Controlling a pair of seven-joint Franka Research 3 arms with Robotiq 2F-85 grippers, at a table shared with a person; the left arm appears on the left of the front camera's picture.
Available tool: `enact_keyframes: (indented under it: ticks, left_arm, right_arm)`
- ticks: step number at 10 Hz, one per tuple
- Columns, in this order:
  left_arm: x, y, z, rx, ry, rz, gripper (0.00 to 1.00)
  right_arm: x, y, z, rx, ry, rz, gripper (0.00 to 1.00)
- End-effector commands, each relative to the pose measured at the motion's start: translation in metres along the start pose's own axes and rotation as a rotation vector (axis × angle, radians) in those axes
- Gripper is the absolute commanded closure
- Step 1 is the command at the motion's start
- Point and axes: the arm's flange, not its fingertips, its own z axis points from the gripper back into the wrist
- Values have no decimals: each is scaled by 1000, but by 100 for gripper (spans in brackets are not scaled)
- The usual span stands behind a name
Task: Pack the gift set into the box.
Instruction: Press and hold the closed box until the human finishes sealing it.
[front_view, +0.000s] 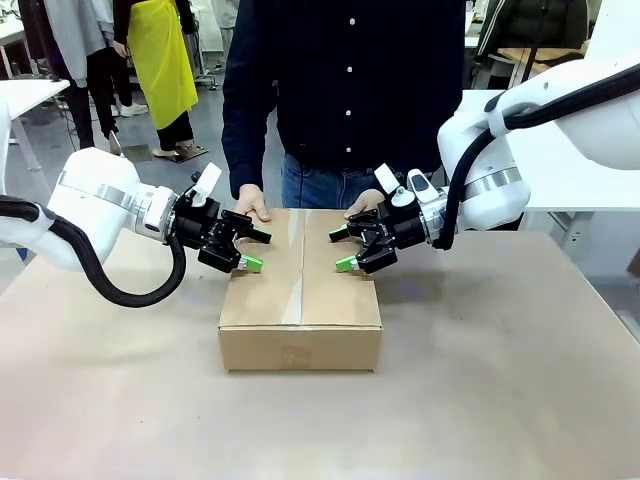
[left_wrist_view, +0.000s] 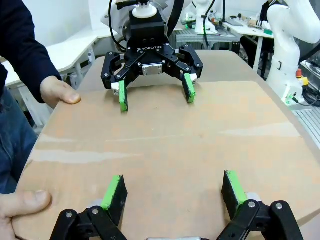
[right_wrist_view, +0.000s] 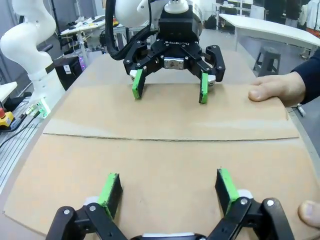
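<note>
Box: we see the brown corrugated cardboard carton (front_view: 300, 300) sitting in the middle of the table (front_view: 500, 390). It is rectangular and low, and its top flaps are folded down flat.
Contents: the shut flaps hide the inside, so we cannot tell what lies in it.
Seam: the two upper flaps meet at a straight seam (right_wrist_view: 170, 139) that runs down the middle of the top from the far edge to the near edge.
Left gripper: we find the left gripper (front_view: 256, 250) over the left flap with its fingers spread wide apart and nothing between them. We cannot tell whether the green pads touch the card.
Right gripper: the right gripper (front_view: 341, 250) is over the right flap, facing the left one across the seam, its fingers likewise spread with nothing in them.
Person's hands: one hand (front_view: 250, 203) rests on the far edge of the left flap, and the other hand (front_view: 365, 205) rests on the far edge of the right flap.
Materials: the card is matte and plain. The table is a smooth, dull tan. The grippers are black and angular with bright green pads, on glossy white arms.
</note>
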Motion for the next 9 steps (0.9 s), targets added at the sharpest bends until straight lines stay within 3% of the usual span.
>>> enact_keyframes:
  ticks: [1, 9]
  left_arm:
    - [-2, -1, 0, -2, 4, 2, 0]
    - [-2, -1, 0, -2, 4, 2, 0]
  right_arm:
    - [-2, 0, -1, 3, -1, 6, 0]
    - [-2, 0, -1, 3, -1, 6, 0]
